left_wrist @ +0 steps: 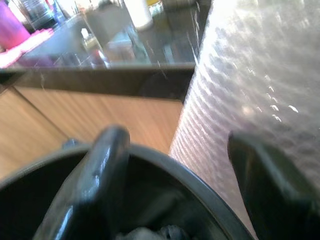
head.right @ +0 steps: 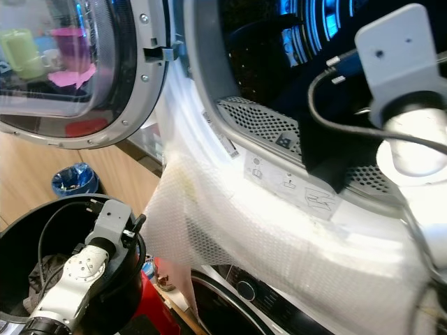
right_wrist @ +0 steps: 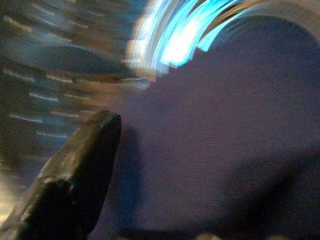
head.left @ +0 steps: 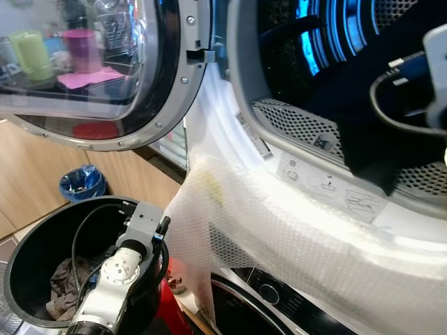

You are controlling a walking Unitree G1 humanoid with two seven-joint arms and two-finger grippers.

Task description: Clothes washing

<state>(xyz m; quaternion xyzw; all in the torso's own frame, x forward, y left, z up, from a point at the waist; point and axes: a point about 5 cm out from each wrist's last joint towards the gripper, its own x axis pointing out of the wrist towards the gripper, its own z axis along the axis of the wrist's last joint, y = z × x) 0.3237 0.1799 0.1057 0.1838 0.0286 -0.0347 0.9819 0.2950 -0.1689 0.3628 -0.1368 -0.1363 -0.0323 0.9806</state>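
Loading was the step in hand, as I judged it: the right arm reached into the washing machine drum (head.left: 328, 42) with a dark garment (head.right: 328, 132) draped under its wrist. To do it well, the cloth should go deep past the perforated rim (head.left: 307, 125) before release, because one corner hung over the door opening and could fall outside or catch in the seal. The right gripper (right_wrist: 165, 190) was pressed against the dark fabric in the wrist view; one black finger (right_wrist: 80, 165) lay on the cloth, but whether it was clamped I could not tell.

The garment looked dark navy, finely woven, soft and limp, folding under its own weight. A sheet of clear bubble wrap hung over the front of the machine, below the opening. The left gripper (left_wrist: 175, 180) hovered over the black basket (head.left: 28, 244) with its fingers (left_wrist: 100, 175) apart and nothing between them. Some brownish clothes (head.left: 66, 283) lay in the basket, waiting, so the task seemed only partly done. The round door (head.left: 105, 70) stood wide open.
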